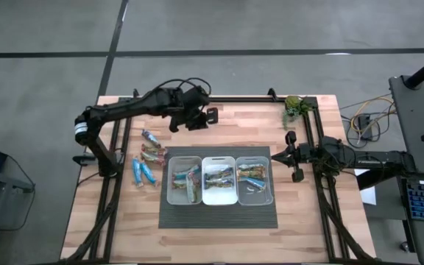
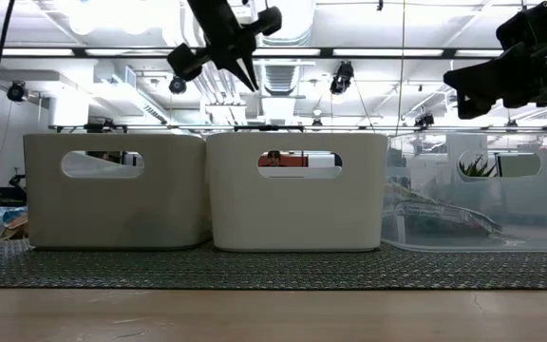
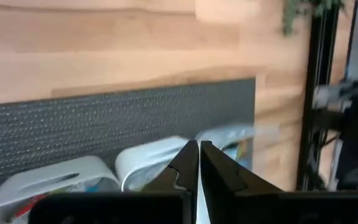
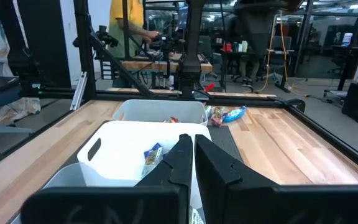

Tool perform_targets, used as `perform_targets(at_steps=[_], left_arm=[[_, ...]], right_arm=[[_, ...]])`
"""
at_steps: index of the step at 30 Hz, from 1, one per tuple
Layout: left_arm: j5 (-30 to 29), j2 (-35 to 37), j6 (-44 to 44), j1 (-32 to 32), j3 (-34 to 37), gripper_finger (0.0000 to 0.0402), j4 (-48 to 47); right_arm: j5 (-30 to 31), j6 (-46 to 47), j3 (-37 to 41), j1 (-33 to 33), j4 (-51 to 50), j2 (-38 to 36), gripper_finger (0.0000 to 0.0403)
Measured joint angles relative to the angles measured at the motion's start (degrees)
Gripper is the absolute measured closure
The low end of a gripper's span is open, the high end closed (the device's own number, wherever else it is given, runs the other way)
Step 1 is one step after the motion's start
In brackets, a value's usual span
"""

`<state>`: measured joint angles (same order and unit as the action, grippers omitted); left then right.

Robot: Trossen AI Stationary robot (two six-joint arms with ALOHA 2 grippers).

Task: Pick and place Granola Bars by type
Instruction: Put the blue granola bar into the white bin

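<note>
My left gripper (image 1: 210, 115) hangs empty, fingers together, near the table's (image 1: 227, 239) far edge; my right gripper (image 1: 274, 156), also closed, waits by its right edge. Granola Bars (image 1: 146, 162) lie toward the left edge and fill three bins (image 1: 220, 179) mid-table

Left tool (image 3: 199, 163) hangs pinched tight, fingers (image 3: 219, 174) pressed together, holding nothing. Beneath it, pale bin rims (image 3: 148, 158) sit on the dark ribbed mat (image 3: 123, 118), bare wooden worktop (image 3: 104, 56) beyond.
</note>
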<state>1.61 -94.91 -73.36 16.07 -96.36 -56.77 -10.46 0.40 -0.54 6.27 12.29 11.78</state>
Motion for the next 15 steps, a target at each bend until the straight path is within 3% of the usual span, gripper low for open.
perform_targets(at_steps=[9, 15], left_arm=[[-0.9, 1.04, -2.01, 1.22, 0.02, 0.0401, -0.98], [-3.11, 4.19, -3.62, 1.49, 0.02, 0.0401, -9.08]], right_arm=[[0.0, 0.0, 0.0, 0.01, 0.0, 0.01, 0.0394], [0.0, 0.0, 0.0, 0.0, 0.0, 0.01, 0.0394]])
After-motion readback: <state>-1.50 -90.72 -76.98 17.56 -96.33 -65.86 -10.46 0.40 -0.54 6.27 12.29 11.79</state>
